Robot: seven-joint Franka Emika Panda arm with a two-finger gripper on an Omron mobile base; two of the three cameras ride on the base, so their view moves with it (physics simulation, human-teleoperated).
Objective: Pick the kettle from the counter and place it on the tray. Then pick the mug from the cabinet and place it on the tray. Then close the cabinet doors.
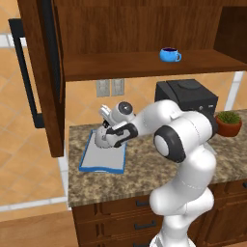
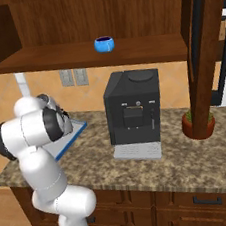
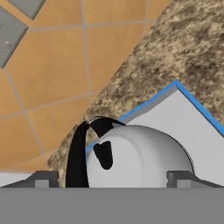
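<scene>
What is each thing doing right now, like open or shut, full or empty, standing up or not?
kettle: upright on the tray, between the tool's fingertips, not gripped.
tray: flat on the counter, holding the kettle.
mug: upright on the cabinet shelf.
cabinet doors: open.
tool: open, fingertips apart either side of the kettle.
coffee machine: standing on the counter.
potted plant: upright on the counter.

kettle (image 3: 140,153) on tray (image 1: 103,161) | tray on counter (image 1: 144,169) | mug (image 1: 170,55) on cabinet (image 1: 144,29) shelf
</scene>
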